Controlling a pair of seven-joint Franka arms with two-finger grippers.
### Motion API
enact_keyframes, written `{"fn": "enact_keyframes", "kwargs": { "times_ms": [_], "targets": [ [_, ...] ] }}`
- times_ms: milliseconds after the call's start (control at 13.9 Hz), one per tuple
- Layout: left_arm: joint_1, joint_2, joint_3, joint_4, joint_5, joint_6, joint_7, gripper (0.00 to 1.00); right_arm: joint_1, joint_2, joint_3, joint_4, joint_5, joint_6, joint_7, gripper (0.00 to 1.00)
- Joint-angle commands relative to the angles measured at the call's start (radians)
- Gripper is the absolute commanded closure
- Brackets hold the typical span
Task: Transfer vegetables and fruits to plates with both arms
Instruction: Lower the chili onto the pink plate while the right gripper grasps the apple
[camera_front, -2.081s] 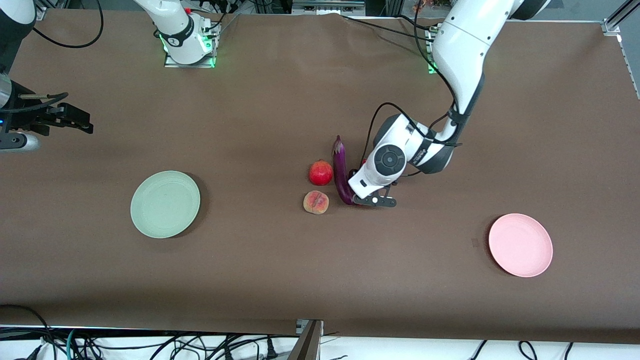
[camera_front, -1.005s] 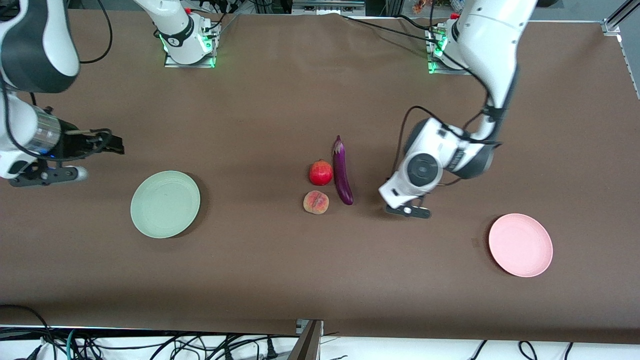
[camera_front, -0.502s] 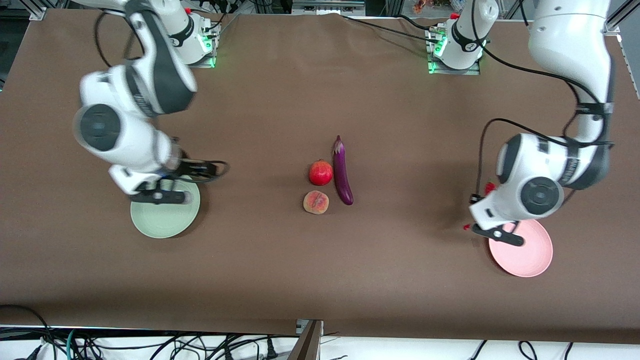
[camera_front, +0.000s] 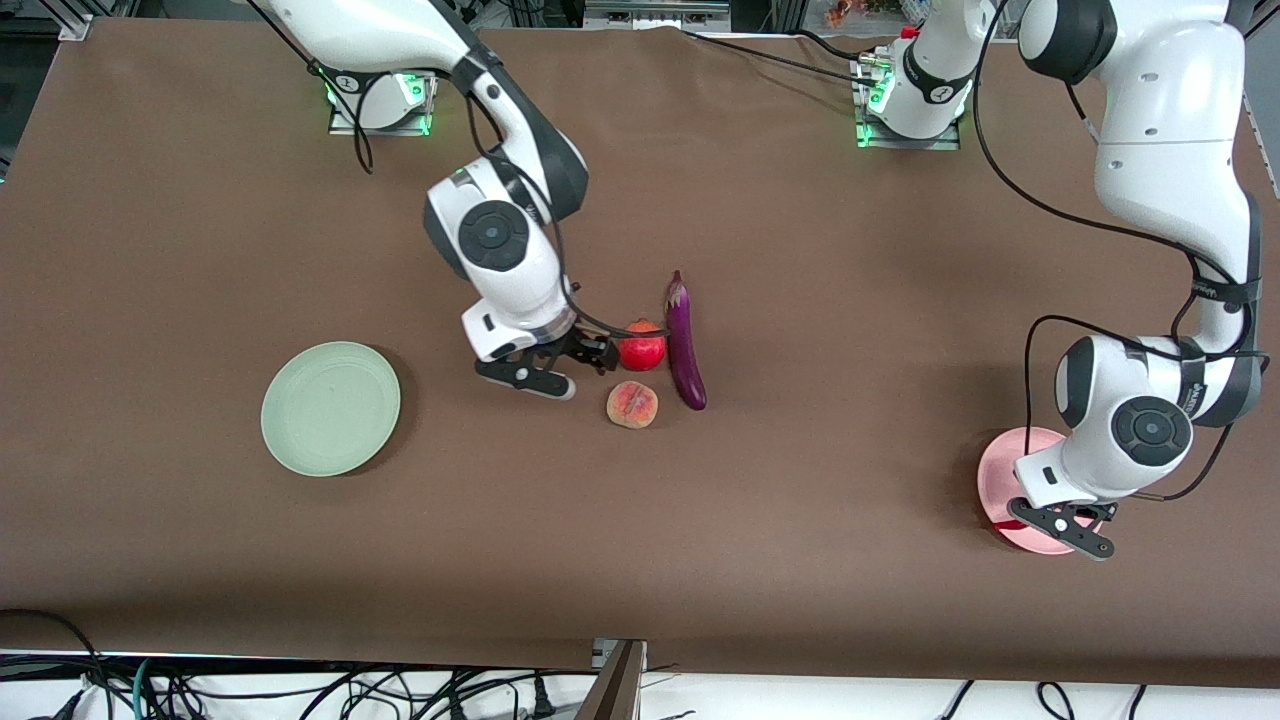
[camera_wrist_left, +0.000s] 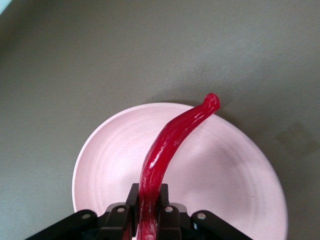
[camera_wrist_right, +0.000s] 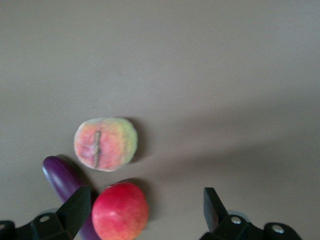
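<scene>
Left wrist view: pincer (camera_wrist_left: 148, 220) clamping chili (camera_wrist_left: 170, 145).

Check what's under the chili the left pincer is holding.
The pink plate lies under the red chili, which the left pincer grips at one end above it. Whether the chili touches the plate cannot be told; its gripped end is hidden between the fingers.

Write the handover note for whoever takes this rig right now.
Left claw: shut on the red chili, over the pink plate.
Right claw: open, over the pomegranate.
Peach and eggplant lie mid-table beside it.
Green plate sits toward the right arm's end.
Done: nothing plated yet.
Left: release chili; move eggplant, pomegranate, peach.
</scene>
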Motion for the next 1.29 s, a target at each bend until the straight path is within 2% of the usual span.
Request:
{"fn": "enact_keyframes", "kwargs": {
  "times_ms": [0, 72, 144, 215, 287, 1005, 1220],
  "targets": [
    [0.025, 0.038, -0.009, 0.045, 0.028, 0.031, 0.044, 1.00, 0.063, 0.058, -0.012, 0.017, 0.002, 0.061, 0.051, 0.00],
    [0.025, 0.038, -0.009, 0.045, 0.028, 0.031, 0.043, 1.00, 0.089, 0.080, -0.016, 0.017, -0.001, 0.097, 0.083, 0.00],
    [0.025, 0.038, -0.009, 0.045, 0.027, 0.031, 0.041, 0.86, 0.095, 0.098, -0.016, 0.017, -0.003, 0.127, 0.108, 0.00],
    [0.024, 0.037, -0.009, 0.045, 0.030, 0.031, 0.040, 0.16, 0.104, 0.111, -0.016, 0.017, -0.003, 0.140, 0.114, 0.00],
    [0.031, 0.034, -0.009, 0.045, 0.021, 0.033, 0.043, 0.00, 0.112, 0.117, -0.016, 0.017, -0.003, 0.141, 0.114, 0.00],
    [0.033, -0.017, -0.023, 0.036, 0.019, 0.002, 0.041, 0.00, 0.146, 0.157, -0.015, 0.003, 0.002, 0.135, 0.116, 0.00],
    [0.030, -0.090, -0.088, 0.040, 0.017, -0.167, 0.032, 0.00, 0.146, 0.164, -0.015, -0.001, 0.002, 0.135, 0.116, 0.00]
  ]
}}
